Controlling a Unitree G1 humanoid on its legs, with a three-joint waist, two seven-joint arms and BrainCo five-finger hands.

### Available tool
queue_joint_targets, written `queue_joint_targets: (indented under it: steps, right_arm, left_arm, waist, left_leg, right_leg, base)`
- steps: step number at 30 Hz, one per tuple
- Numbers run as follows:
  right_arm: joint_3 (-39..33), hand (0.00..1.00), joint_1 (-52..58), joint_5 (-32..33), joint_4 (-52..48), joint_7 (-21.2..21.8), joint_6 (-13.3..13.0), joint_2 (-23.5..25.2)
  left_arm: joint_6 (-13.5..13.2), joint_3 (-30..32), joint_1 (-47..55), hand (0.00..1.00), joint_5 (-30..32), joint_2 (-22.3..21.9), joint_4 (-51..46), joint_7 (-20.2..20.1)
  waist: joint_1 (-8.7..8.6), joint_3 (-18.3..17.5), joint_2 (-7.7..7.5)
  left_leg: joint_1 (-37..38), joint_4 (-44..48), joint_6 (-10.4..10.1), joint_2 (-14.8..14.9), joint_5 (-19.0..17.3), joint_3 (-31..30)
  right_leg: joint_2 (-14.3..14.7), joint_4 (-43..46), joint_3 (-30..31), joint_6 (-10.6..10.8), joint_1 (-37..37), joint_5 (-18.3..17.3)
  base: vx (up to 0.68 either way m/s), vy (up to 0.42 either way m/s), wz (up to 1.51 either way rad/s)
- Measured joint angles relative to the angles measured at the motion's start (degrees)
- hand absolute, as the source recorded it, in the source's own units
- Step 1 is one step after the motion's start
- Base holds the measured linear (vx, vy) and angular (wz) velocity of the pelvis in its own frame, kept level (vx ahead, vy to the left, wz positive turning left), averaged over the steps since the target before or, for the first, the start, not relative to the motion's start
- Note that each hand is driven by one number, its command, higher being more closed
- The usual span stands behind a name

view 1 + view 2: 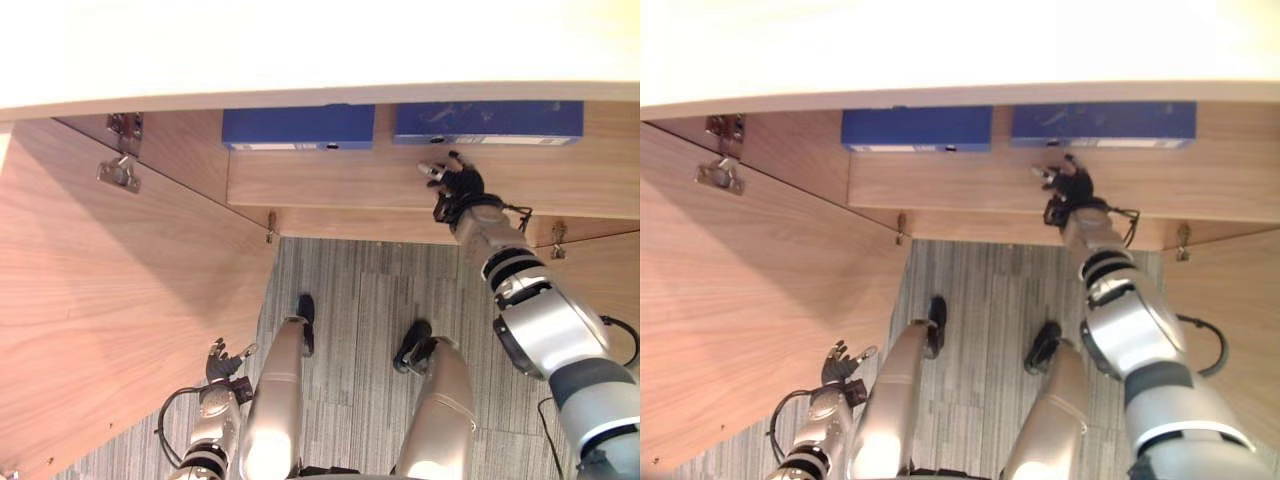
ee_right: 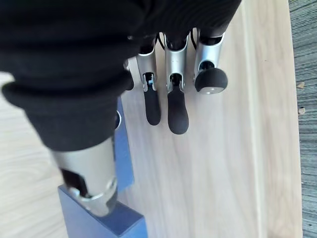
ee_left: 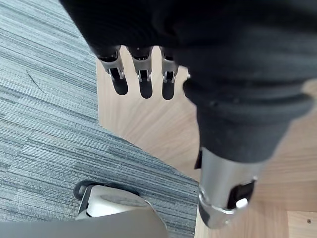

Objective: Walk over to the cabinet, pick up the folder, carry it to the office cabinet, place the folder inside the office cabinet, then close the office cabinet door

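Right hand (image 2: 177,99), fingers straight in its wrist view, hovers beside blue folder (image 2: 125,158); left hand (image 1: 218,362) hangs open.

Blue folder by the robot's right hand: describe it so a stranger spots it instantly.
On the open wooden cabinet's shelf lie two blue folders side by side. It is the right-hand folder, beyond the right hand; the left-hand folder has no hand nearby.
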Motion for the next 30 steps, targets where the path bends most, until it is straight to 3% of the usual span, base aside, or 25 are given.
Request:
queue_joint_targets:
  steps: [5, 10, 11, 12, 14, 17, 19, 21, 24, 30]
  right_arm:
    - [-0.2, 0.00, 2.0, -8.0, 0.2, 1.9, 0.9, 0.3]
    - [-0.3, 0.00, 2.8, -29.0, -0.9, 4.1, 1.2, -0.4]
    - [-1.0, 0.00, 4.7, -38.5, -3.8, 4.4, 1.5, -0.6]
    - [-1.6, 0.00, 5.7, -41.2, -5.4, 4.5, 1.6, -0.6]
    - [-2.5, 0.00, 10.3, -53.9, -12.4, 5.6, 1.5, -0.4]
    - [-2.5, 0.00, 14.2, -61.6, -17.1, 8.3, 1.5, 1.0]
    - [-2.2, 0.00, 15.7, -64.9, -18.1, 11.4, 1.9, 2.5]
    - [-0.7, 0.00, 19.8, -69.0, -15.8, 16.0, 4.1, 4.9]
    - [0.5, 0.00, 25.2, -70.7, -13.9, 18.4, 5.6, 7.4]
    - [-7.9, 0.00, 35.4, -66.5, -20.4, 18.4, 4.4, 9.0]
  left_arm:
    - [0.1, 0.0, 0.0, 0.00, 0.7, 0.0, -0.1, -0.5]
    - [0.1, 0.1, 0.1, 0.00, 2.6, 0.1, -0.7, -2.3]
    - [0.1, 0.1, 0.3, 0.00, 2.7, -0.1, -0.8, -2.7]
    - [0.1, 0.1, 0.3, 0.00, 2.7, -0.1, -1.0, -2.9]
    - [0.0, 0.3, 0.5, 0.00, 2.7, 0.0, -1.4, -3.5]
    - [0.0, 0.3, 0.9, 0.00, 3.0, 0.0, -1.6, -4.2]
    - [0.1, 0.2, 1.1, 0.00, 3.5, -0.2, -1.7, -4.6]
    - [0.1, 0.0, 1.1, 0.00, 4.0, -0.7, -2.5, -4.8]
    - [0.2, 0.1, 1.3, 0.00, 4.2, -0.6, -2.5, -4.8]
    - [0.5, 0.1, 1.5, 0.00, 11.5, 0.4, -0.9, -5.4]
  waist:
    - [0.06, -0.7, -0.59]
    - [0.00, -0.8, -0.70]
    - [-0.12, -0.8, -0.72]
    - [-0.20, -0.8, -0.73]
    - [-0.39, -0.7, -1.21]
    - [-1.16, -0.6, -1.91]
    - [-1.67, -0.6, -2.72]
    - [-1.48, -0.3, -3.76]
    - [-1.72, 0.3, -4.98]
    - [-3.23, -0.8, -7.67]
  left_leg:
    - [0.1, 0.1, 0.0, 0.1, 0.0, 0.2]
    - [0.8, -0.1, 0.0, 0.1, 0.0, 0.6]
    - [1.2, -0.3, 0.0, 0.2, 0.0, 0.8]
    - [1.4, -0.3, 0.0, 0.3, 0.0, 0.8]
    - [2.1, -1.1, -0.1, 0.8, 0.1, 1.3]
    - [4.2, -3.5, -0.3, 1.4, 0.7, 2.0]
    - [6.2, -6.7, -0.4, 2.0, 1.9, 2.6]
    - [9.5, -12.6, -0.6, 2.4, 4.4, 2.8]
    - [14.9, -19.7, -0.9, 2.7, 7.2, 3.4]
    - [30.5, -32.7, -2.8, 4.7, 10.8, 4.5]
  right_leg:
    - [0.0, 0.0, 0.1, -0.1, 0.0, 0.1]
    - [0.0, 0.0, 0.5, 0.0, 0.1, 0.2]
    - [0.0, -0.1, 0.6, 0.0, 0.4, 0.2]
    - [0.1, -0.2, 0.6, 0.0, 0.6, 0.2]
    - [0.8, -1.1, 0.9, -0.1, 0.8, 0.6]
    - [1.7, -3.5, 0.8, -0.1, 2.3, 1.5]
    - [2.8, -6.7, 0.4, -0.2, 4.0, 2.9]
    - [3.9, -11.8, -1.3, -0.2, 7.3, 4.8]
    - [5.1, -17.6, -2.5, 0.0, 11.7, 6.8]
    - [8.7, -26.0, -5.0, 0.2, 25.0, 7.6]
  base:
    - [0.01, 0.037, -0.02]
    - [0.03, 0.036, -0.03]
    - [0.03, 0.030, -0.05]
    - [0.03, 0.029, -0.08]
    - [0.03, 0.031, -0.15]
    - [0.04, 0.033, -0.17]
    - [0.06, 0.024, -0.18]
    - [0.09, 0.017, -0.04]
    - [0.15, 0.016, -0.03]
    - [0.14, -0.043, -0.12]
